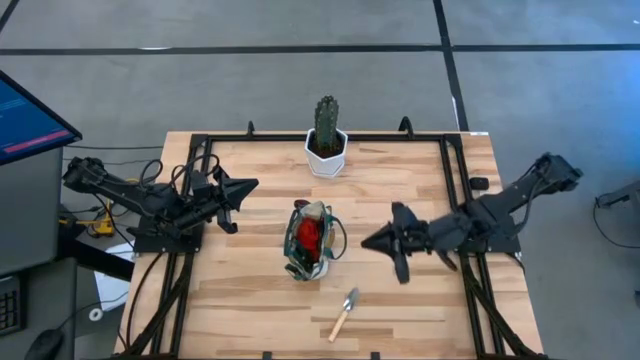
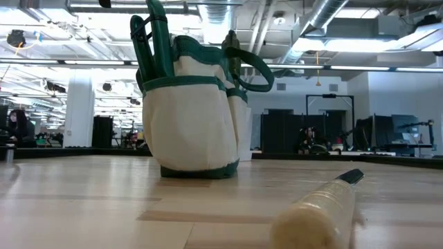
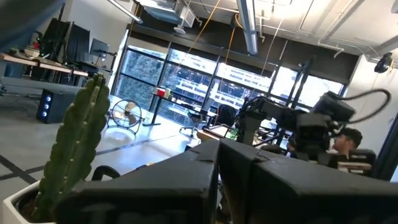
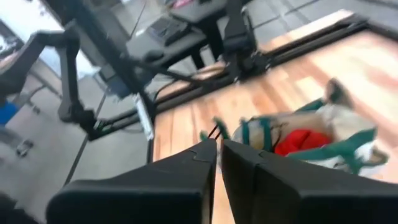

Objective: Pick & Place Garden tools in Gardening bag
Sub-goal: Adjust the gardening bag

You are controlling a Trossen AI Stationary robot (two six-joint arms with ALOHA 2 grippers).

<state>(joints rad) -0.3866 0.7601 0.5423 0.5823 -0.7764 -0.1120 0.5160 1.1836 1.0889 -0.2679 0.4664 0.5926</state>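
Now the gardening bag stands mid-table holding a red cloth-like item, a wooden-handled trowel lies just beside it, and the right gripper hovers nearby, clenched empty, the left gripper likewise.

Low view: cream fabric bag w/ green trim has its handle tops cut off by the frame edge; contents hidden behind the fabric. Pale wooden handle up close is blurred, its far end too dim to ID. Right wrist view: bag and red item inside motion-smeared, shape unclear.
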